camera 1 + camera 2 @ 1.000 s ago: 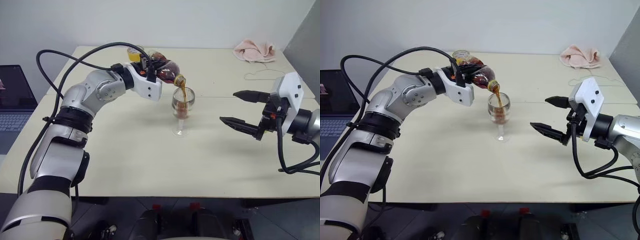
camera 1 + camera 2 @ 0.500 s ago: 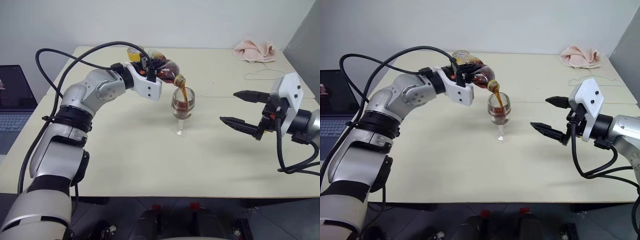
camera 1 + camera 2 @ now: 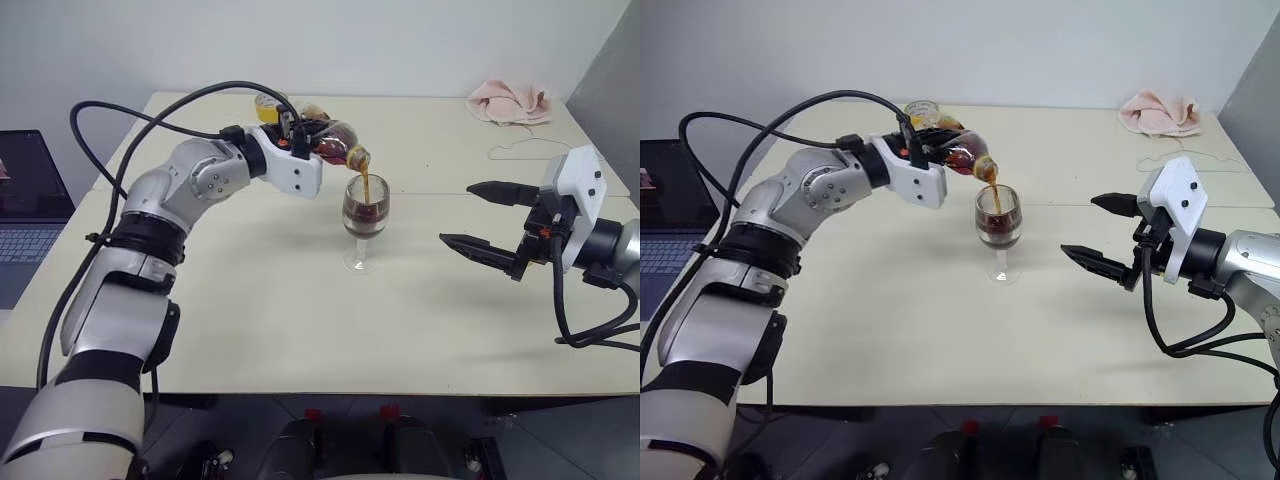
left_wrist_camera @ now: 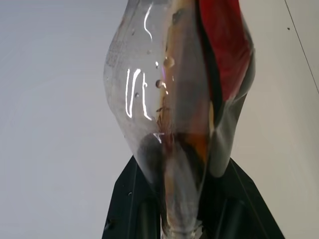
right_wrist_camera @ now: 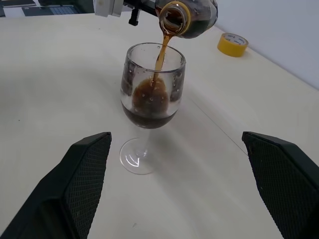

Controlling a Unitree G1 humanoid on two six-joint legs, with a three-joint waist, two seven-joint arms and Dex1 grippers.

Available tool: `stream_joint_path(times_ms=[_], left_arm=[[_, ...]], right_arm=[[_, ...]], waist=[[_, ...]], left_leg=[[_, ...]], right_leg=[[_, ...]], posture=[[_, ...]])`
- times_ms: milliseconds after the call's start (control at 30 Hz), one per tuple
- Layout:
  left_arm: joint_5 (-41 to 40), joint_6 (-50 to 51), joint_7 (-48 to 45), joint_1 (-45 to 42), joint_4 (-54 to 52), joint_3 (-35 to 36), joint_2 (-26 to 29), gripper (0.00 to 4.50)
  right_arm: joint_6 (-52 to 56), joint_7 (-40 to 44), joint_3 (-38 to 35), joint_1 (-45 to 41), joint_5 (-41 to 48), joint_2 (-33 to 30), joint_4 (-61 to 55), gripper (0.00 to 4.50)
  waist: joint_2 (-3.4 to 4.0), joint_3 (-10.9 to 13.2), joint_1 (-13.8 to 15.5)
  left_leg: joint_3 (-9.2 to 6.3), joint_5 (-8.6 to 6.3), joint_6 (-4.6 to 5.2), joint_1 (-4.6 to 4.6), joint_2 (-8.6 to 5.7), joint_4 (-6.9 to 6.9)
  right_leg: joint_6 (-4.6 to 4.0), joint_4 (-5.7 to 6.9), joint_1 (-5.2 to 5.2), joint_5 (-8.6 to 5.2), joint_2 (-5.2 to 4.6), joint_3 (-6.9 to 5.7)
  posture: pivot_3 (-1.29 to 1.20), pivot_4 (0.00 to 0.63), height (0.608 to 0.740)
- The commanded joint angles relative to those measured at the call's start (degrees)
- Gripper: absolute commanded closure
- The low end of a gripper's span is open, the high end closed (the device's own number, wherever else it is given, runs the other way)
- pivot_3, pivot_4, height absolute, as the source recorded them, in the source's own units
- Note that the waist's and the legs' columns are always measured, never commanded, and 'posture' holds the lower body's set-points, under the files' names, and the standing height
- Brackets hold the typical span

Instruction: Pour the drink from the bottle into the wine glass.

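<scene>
The left claw [image 3: 312, 143] is clenched around the bottle [image 3: 335, 143], holding it tipped nearly on its side above the counter [image 3: 300, 300], with the open mouth over the rim of the wine glass [image 3: 365, 215]. A thin stream of the drink [image 5: 160, 56], dark brown, falls from the mouth into the bowl, which holds dark liquid in its lower half. The glass stands upright on its flat foot near the middle of the counter. In the left wrist view the bottle's clear body and red label [image 4: 227, 50] sit between the black fingers. The right claw [image 3: 482, 218] hangs to the right of the glass, apart from it, its two fingers spread wide and grasping nothing. A yellow tape roll [image 5: 234, 44] lies on the counter beyond the bottle, and a pink cloth [image 3: 510, 101] rests at the far right corner. A laptop [image 3: 25, 215] sits off the counter's left side.
</scene>
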Motion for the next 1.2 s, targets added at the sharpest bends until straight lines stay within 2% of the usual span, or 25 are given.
stream_joint_path(times_ms=[33,233,400,500,600,733,933,1033,1200], left_arm=[[-5.6,1.8,-1.8,0.0,-2.5,3.3,-0.8,3.85],[-17.5,8.8,-9.1,3.8,-6.6,7.6,-4.6,3.86],[-28.9,20.6,-13.6,7.0,-11.0,13.4,-8.6,3.86],[-34.9,28.8,-12.6,9.9,-13.5,17.9,-10.9,3.86],[-39.3,36.5,-7.4,15.3,-14.6,23.7,-12.9,3.86],[-41.7,40.4,-2.6,21.1,-17.6,28.0,-14.8,3.86],[-42.1,37.3,4.8,28.0,-16.6,31.6,-18.1,3.86],[-42.0,37.3,8.5,28.3,-14.1,33.5,-18.3,3.86],[-41.9,34.2,8.9,27.3,-8.8,34.5,-17.4,3.86]], right_arm=[[-1.2,0.1,-1.5,0.0,-0.2,-0.3,-1.5,0.0],[-1.0,0.2,-1.4,0.0,-0.3,-0.4,-1.4,0.0],[-1.0,0.6,-1.1,-0.4,-0.7,-0.4,-1.1,0.0],[-1.1,0.9,-0.9,-1.1,-0.5,-0.1,-0.9,0.0],[-2.2,1.8,-1.7,-2.4,1.1,1.2,-0.3,0.0],[-3.2,3.3,-2.3,-3.4,2.5,2.2,-0.2,0.0],[-3.4,4.1,-1.0,-5.8,3.3,3.2,0.6,0.0],[-3.0,4.8,-0.3,-6.7,3.4,3.1,0.8,0.0],[-3.0,5.2,0.5,-7.5,2.8,2.8,1.7,0.0]], waist=[[0.0,0.0,0.0],[0.0,0.0,-0.1],[0.0,0.0,-0.2],[0.01,0.0,-0.3],[0.02,0.0,-0.3],[0.01,0.0,-0.4],[0.0,0.0,0.2],[-0.02,0.0,0.2],[-0.02,-0.1,0.1]], left_leg=[[0.0,0.0,0.0,0.0,0.0,0.0],[-0.02,0.0,0.0,-0.02,0.0,0.03],[-0.02,0.0,0.0,-0.04,0.01,0.08],[0.0,0.0,0.0,-0.03,0.02,0.07],[0.02,0.0,0.0,-0.02,0.02,0.09],[0.06,0.0,0.0,0.0,0.06,0.11],[0.03,0.0,0.0,-0.18,0.01,0.13],[0.05,0.0,-0.01,-0.22,-0.01,0.14],[0.14,0.0,-0.01,-0.27,0.0,0.12]], right_leg=[[0.0,0.01,0.0,0.0,0.0,0.0],[0.0,0.01,-0.02,0.0,-0.01,0.0],[0.0,0.01,-0.04,0.0,0.0,0.0],[0.0,0.03,-0.08,0.0,0.0,0.03],[0.0,0.04,-0.09,0.0,0.0,0.06],[-0.01,0.08,-0.18,0.0,0.01,0.1],[-0.02,0.06,-0.26,0.01,-0.02,0.09],[-0.02,0.07,-0.32,0.01,-0.06,0.11],[-0.02,0.1,-0.41,0.01,-0.06,0.16]], posture=[[0.0,0.15,0.74],[0.0,0.15,0.74],[0.0,0.15,0.74],[0.0,0.15,0.74],[0.0,0.15,0.74],[0.0,0.15,0.74],[0.0,0.15,0.74],[0.0,0.15,0.74],[0.0,0.15,0.74]])
